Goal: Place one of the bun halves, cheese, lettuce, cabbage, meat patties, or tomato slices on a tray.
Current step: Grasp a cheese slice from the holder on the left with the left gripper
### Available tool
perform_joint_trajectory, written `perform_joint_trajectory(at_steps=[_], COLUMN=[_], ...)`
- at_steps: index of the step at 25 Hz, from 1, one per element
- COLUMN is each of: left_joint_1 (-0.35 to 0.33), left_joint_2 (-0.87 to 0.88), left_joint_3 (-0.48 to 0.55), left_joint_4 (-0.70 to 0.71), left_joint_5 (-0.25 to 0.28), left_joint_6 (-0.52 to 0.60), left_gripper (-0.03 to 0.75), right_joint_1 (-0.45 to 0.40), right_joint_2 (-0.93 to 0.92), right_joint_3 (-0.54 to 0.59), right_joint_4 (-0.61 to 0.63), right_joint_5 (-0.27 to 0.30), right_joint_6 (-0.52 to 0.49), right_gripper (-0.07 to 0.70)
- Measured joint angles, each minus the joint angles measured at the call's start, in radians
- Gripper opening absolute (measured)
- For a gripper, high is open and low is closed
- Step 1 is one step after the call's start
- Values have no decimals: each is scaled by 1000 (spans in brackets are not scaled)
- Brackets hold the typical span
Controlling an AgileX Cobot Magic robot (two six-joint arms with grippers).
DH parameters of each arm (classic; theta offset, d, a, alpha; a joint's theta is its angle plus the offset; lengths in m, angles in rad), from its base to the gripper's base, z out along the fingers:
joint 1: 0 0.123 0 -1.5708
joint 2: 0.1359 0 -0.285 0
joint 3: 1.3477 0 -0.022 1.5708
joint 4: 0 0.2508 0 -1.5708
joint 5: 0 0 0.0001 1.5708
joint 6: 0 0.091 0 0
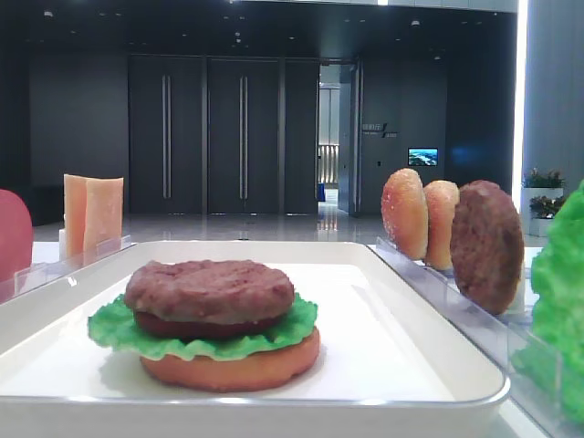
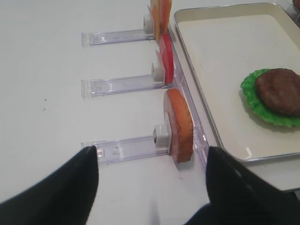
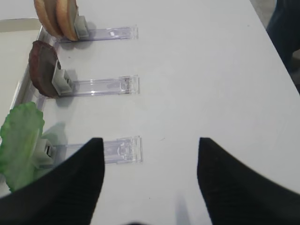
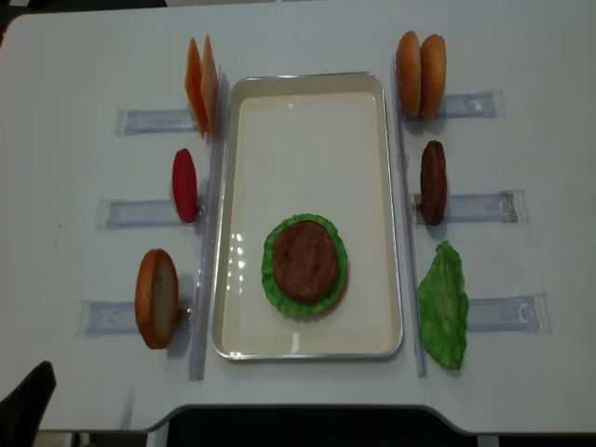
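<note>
The white tray (image 4: 229,214) holds a stack: a flat bun half (image 1: 228,363), lettuce (image 4: 272,277) and a meat patty (image 4: 304,261) on top. In the left wrist view my left gripper (image 2: 151,152) stands open and empty over bare table, just short of a rack that holds an upright bun half (image 2: 179,125). Behind that bun half stand a tomato slice (image 2: 165,58) and the cheese (image 2: 160,14). My right gripper (image 3: 150,143) is open and empty too, near racks with lettuce (image 3: 21,140), a patty (image 3: 42,68) and two bun halves (image 3: 58,16).
Clear plastic racks (image 4: 140,212) line both long sides of the tray, three on each side, with their free ends pointing outward (image 4: 484,207). The table's front edge (image 4: 307,405) runs close below the tray.
</note>
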Motion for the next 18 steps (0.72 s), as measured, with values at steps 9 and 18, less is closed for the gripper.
perform_joint_trajectory(at_steps=[9,18], left_joint_1=[0,0], left_joint_2=[0,139], left_joint_3=[0,-85], left_joint_4=[0,32], left_joint_5=[2,49], left_joint_6=[-13,-73], left_gripper=[554,554], right_joint_1=[0,0], right_joint_2=[0,0], right_joint_3=[0,0], right_joint_4=[0,0], right_joint_5=[0,0], right_joint_6=[0,0], right_gripper=[416,416])
